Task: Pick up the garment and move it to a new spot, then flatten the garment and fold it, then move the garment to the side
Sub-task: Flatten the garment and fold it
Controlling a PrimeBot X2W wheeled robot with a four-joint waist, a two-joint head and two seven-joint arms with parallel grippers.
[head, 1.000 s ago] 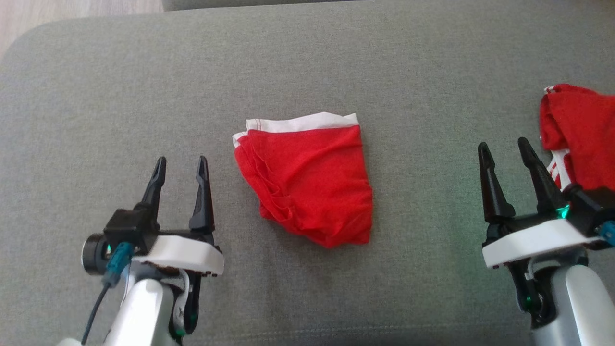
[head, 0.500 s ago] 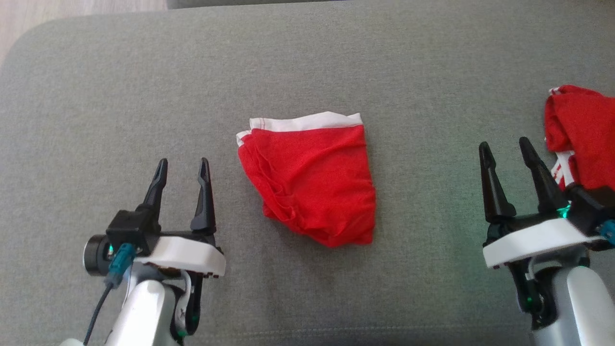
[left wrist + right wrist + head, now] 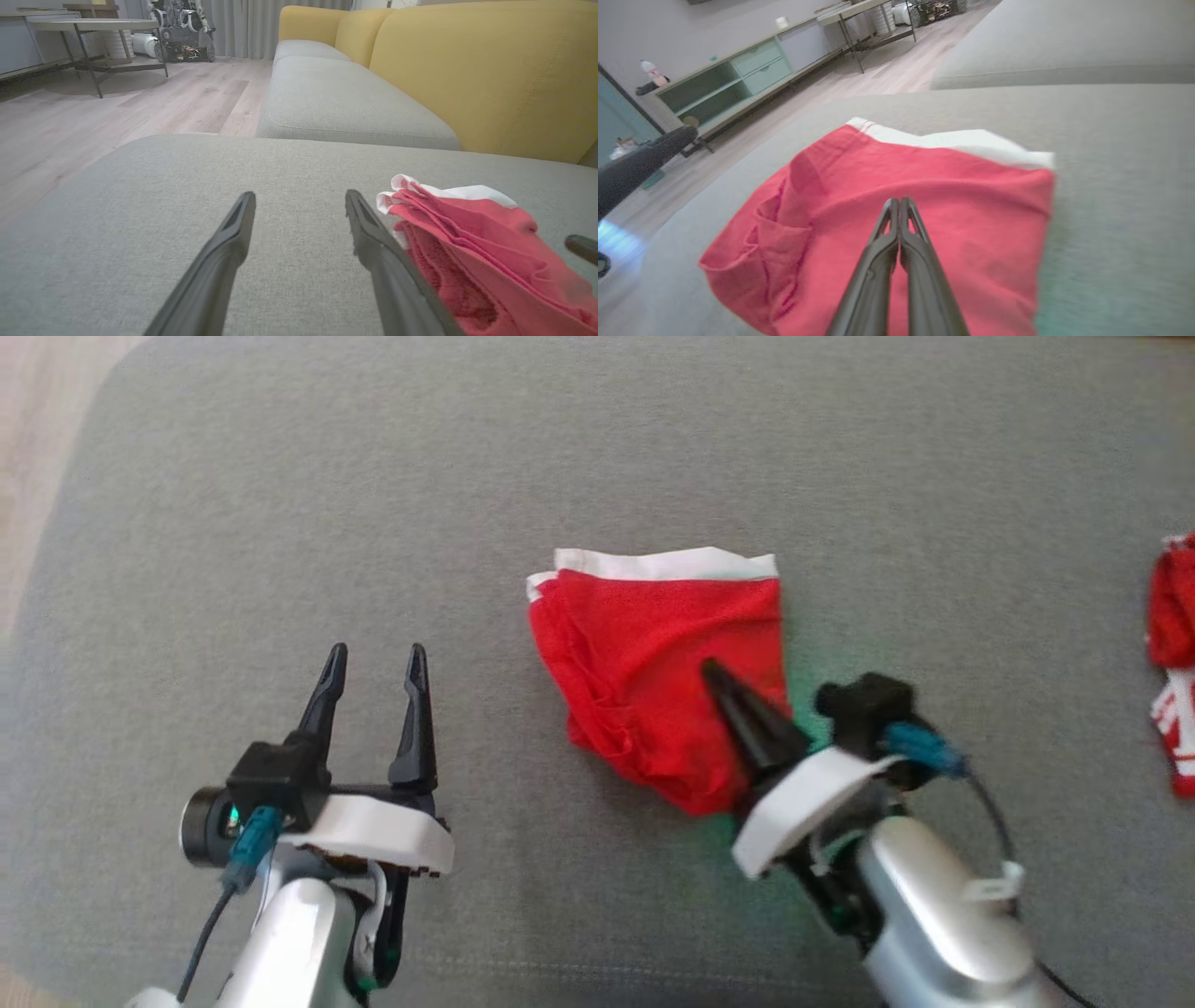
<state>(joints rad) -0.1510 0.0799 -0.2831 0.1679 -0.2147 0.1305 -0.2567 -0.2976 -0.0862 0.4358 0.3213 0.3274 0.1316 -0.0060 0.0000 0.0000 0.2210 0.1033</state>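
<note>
The garment [image 3: 653, 663] is red with a white waistband and lies folded in the middle of the grey sofa cushion [image 3: 597, 448]. My right gripper [image 3: 714, 670] is shut, its fingers pressed together and pointing over the garment's lower right part. In the right wrist view the joined tips [image 3: 899, 201] sit above the red cloth [image 3: 934, 172], and I see no cloth pinched between them. My left gripper [image 3: 375, 653] stands open over bare cushion to the left of the garment. In the left wrist view its fingers [image 3: 233, 233] frame the cushion, with the garment [image 3: 467, 233] just to their right.
A second red and white garment [image 3: 1174, 691] lies at the cushion's right edge. A yellow sofa backrest [image 3: 490, 70] rises beyond the cushion, with another grey seat [image 3: 336, 98] beside it. Wooden floor [image 3: 117, 107] and a metal-legged table [image 3: 93, 28] lie past the left edge.
The right arm swung left from the cushion's right side to over the garment, and its gripper went from open to shut. The head camera has shifted. The left gripper stays open.
</note>
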